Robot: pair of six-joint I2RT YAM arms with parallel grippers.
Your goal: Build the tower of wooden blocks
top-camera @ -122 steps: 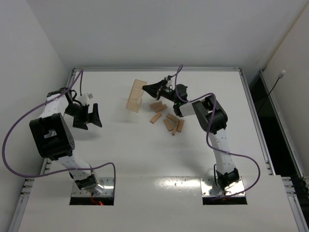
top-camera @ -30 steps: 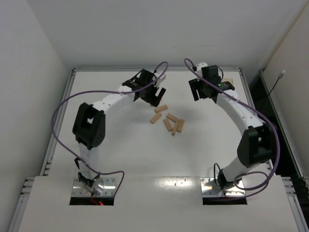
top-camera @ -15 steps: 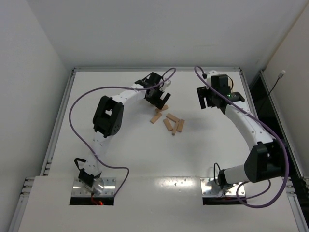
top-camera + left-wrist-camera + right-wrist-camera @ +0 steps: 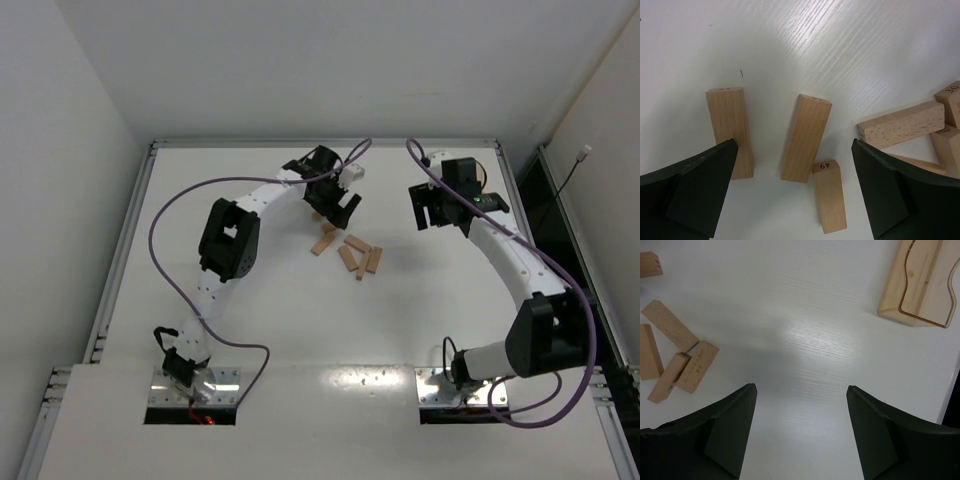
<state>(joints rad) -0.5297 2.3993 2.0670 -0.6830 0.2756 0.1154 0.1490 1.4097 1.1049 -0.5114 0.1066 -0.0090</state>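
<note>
No wood block tower shows in any view; several light-tan wood blocks [image 4: 356, 256] lie flat and loose on the white table. My left gripper [image 4: 337, 209] hovers open over the far end of the scatter. In the left wrist view its jaws [image 4: 794, 145] straddle one block [image 4: 806, 137], with a block marked 49 [image 4: 830, 196] just below it and another [image 4: 730, 131] by the left finger. None of them is gripped. My right gripper [image 4: 435, 217] hangs open to the right of the blocks, over bare table [image 4: 800, 387].
A shallow tan wooden tray [image 4: 917, 282] lies at the far right, near the table's edge. Further blocks [image 4: 901, 125] are piled at the right of the left wrist view, and several blocks [image 4: 676, 347] lie at the left of the right wrist view.
The left arm has reached further right over the blocks and its jaws are still wide open. The right gripper has moved far right, away from the blocks.
</note>
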